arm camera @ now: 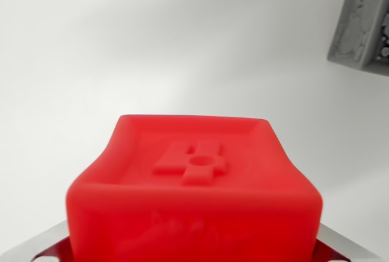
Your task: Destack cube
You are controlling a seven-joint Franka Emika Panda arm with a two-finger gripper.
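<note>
Gripper point(193, 256) first: we see only two metal finger tips, one at about 7 o'clock point(36, 244) and one at about 5 o'clock point(346, 245) in the wrist view, each pressed against a side of the red cube point(194, 201), so we read it as clamped on that cube.

From largest to smallest, we count one white table surface point(152, 43), which fills most of the picture from 9 o'clock across 12 to 3. It is plain and pale, with soft shadows across it.

Next we count one red cube, and only one is visible to us. It takes up the lower middle of the view, from roughly 8 o'clock to 4 o'clock, close to the camera and slightly blurred. Its near face looks toward us, and the face seen above it carries a raised rim and an embossed mark point(191, 163) with a small round dimple near the middle. That face recedes toward 12 o'clock. The block looks about as wide as it is deep, so we cannot name a long axis. Whether anything lies beneath it we cannot tell, since its underside is out of frame.

Smallest, we count one grey cube point(360, 25) at about 2 o'clock, cut off by the edge, well apart from the red cube, resting on the white surface with relief shapes on its visible faces.
</note>
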